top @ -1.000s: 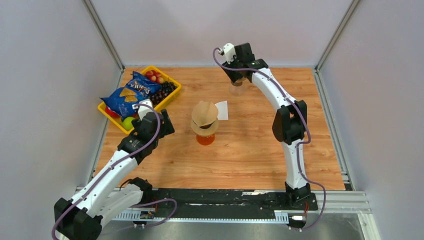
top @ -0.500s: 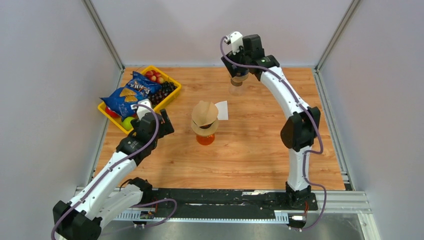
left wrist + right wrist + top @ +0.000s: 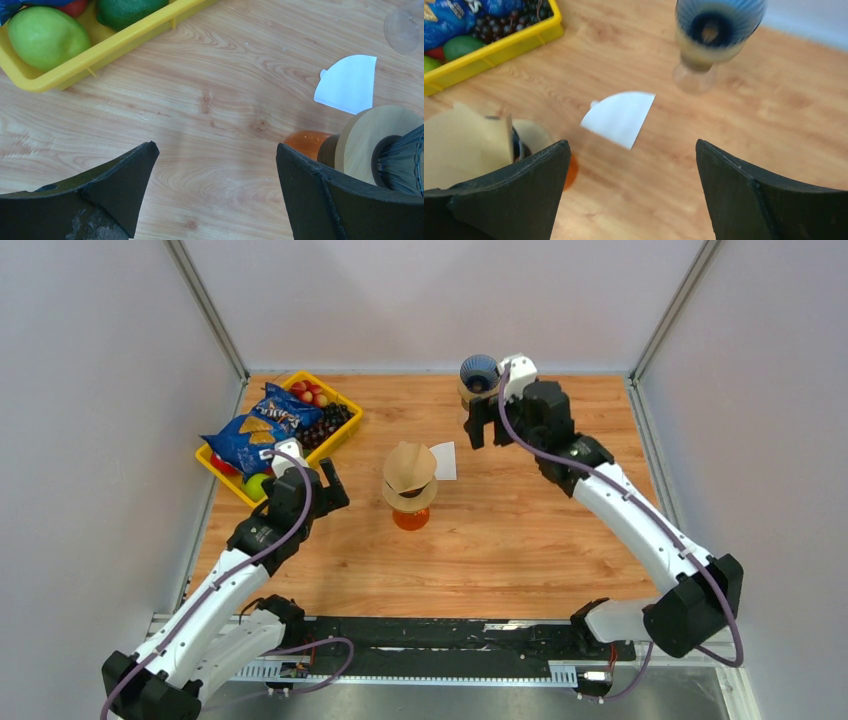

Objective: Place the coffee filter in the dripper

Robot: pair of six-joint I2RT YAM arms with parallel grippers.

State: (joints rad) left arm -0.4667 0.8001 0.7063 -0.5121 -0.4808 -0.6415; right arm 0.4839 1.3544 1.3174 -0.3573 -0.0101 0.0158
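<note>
A dripper with a wooden collar (image 3: 409,496) stands on an orange glass (image 3: 410,519) at the table's middle, with a brown paper filter (image 3: 409,464) sitting in its top. A white paper filter (image 3: 444,460) lies flat on the table just behind it, and also shows in the right wrist view (image 3: 620,117) and the left wrist view (image 3: 348,82). A second, blue ribbed dripper (image 3: 478,373) stands on a clear glass at the back. My right gripper (image 3: 486,428) is open and empty, above the table between the blue dripper and the white filter. My left gripper (image 3: 328,490) is open and empty, left of the orange glass.
A yellow tray (image 3: 345,433) with chip bags, grapes and fruit stands at the back left. Its edge and a lime (image 3: 42,32) show in the left wrist view. Grey walls enclose the table on three sides.
My right arm has drawn back from over the blue dripper toward the table's middle, uncovering it. The left arm has hardly moved.
</note>
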